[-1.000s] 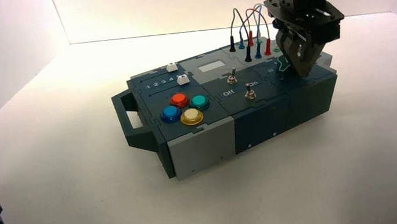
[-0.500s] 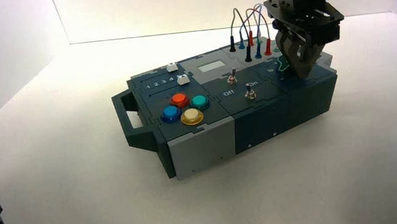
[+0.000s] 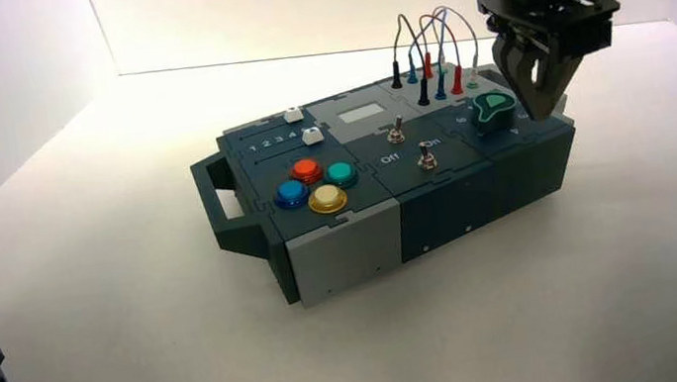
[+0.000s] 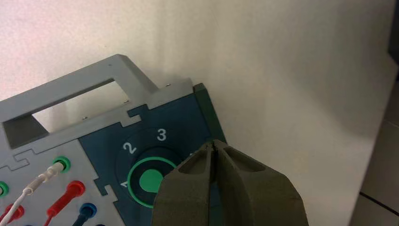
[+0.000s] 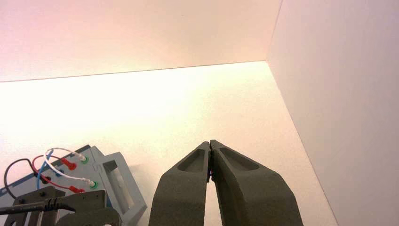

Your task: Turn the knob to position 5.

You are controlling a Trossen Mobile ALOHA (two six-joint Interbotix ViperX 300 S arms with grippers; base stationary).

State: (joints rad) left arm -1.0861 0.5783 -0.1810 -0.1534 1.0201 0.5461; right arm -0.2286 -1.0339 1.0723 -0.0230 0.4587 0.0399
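The green knob (image 3: 493, 109) sits on its dark round base at the right end of the box (image 3: 475, 194). My left gripper (image 3: 541, 110) hangs just to the right of it, over the box's edge, shut and holding nothing. In the left wrist view the shut gripper (image 4: 213, 144) stands beside the knob (image 4: 149, 181) and covers part of the dial. The white numerals 2 (image 4: 129, 148) and 3 (image 4: 161, 135) show there; position 5 is hidden. My right gripper (image 5: 210, 142) is shut on nothing, up in the air away from the box.
The box also bears coloured plug wires (image 3: 425, 49) behind the knob, two metal toggle switches (image 3: 425, 155), coloured push buttons (image 3: 327, 198) and white sliders (image 3: 311, 136). A grey handle (image 4: 70, 101) ends the box next to the dial. White walls enclose the table.
My left gripper has lifted and moved right, off the knob. The knob was mostly covered by the fingers before and now shows whole.
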